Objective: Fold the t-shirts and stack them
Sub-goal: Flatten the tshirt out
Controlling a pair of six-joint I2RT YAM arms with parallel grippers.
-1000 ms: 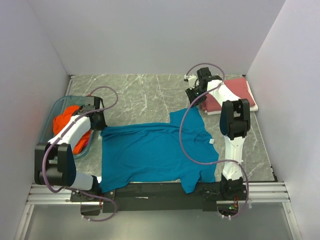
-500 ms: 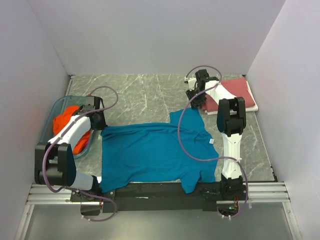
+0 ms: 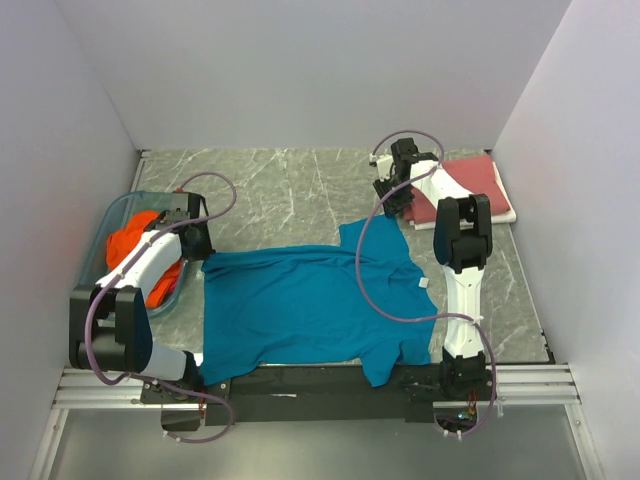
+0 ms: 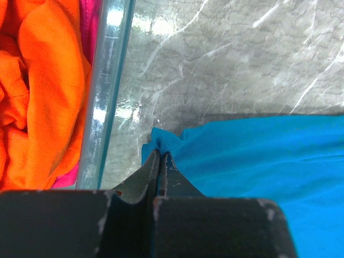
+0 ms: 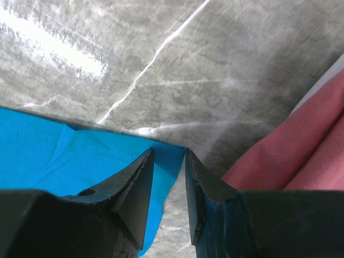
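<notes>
Two arms, same build. The left arm (image 3: 150, 258) and right arm (image 3: 462, 295) have white link shells, black joint housings and black bases bolted on an aluminium rail (image 3: 300, 385). A mauve-grey cable (image 3: 404, 131) loops off each. The left gripper (image 4: 160, 155) has matte black, wedge-tapered fingers with pale chips along its block edge. The right gripper (image 5: 168, 156) looks alike, with a small round hole in one finger.
</notes>
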